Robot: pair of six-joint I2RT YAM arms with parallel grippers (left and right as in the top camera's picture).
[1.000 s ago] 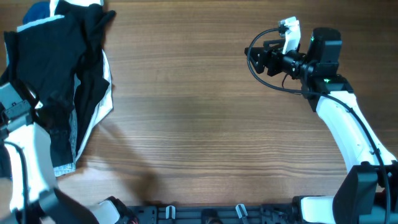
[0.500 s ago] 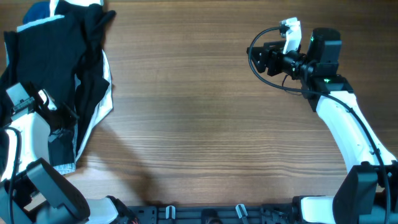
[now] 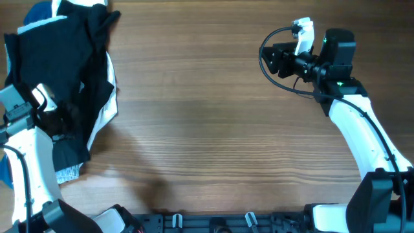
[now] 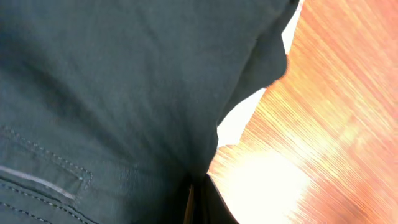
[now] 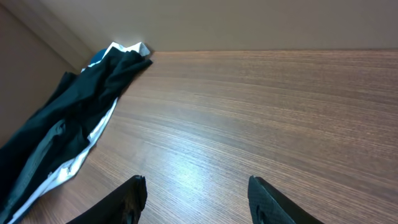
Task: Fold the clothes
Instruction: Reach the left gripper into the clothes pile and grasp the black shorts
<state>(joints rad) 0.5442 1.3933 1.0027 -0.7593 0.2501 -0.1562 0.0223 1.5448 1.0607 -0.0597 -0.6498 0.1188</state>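
Note:
The clothes (image 3: 61,61) are a rumpled heap of dark garments with white and blue edges at the table's far left. My left gripper (image 3: 59,129) is at the heap's lower end, shut on a fold of the dark cloth. In the left wrist view that dark fabric (image 4: 112,93) fills most of the frame, and the left gripper (image 4: 199,202) has its jaws pressed together on the fold. My right gripper (image 3: 268,59) hovers over bare wood at the far right, well away from the clothes (image 5: 74,118). The right gripper (image 5: 199,196) is open with nothing between its fingers (image 5: 134,199).
The wooden table (image 3: 213,129) stretches between the two arms. A grey waistband edge (image 3: 68,171) of the heap lies near the front left. A black cable (image 3: 284,87) loops around the right wrist.
My left gripper has gone from open to shut on the dark cloth and drawn the heap's lower end up and inward. The right jaws have narrowed a little; the right arm stays put.

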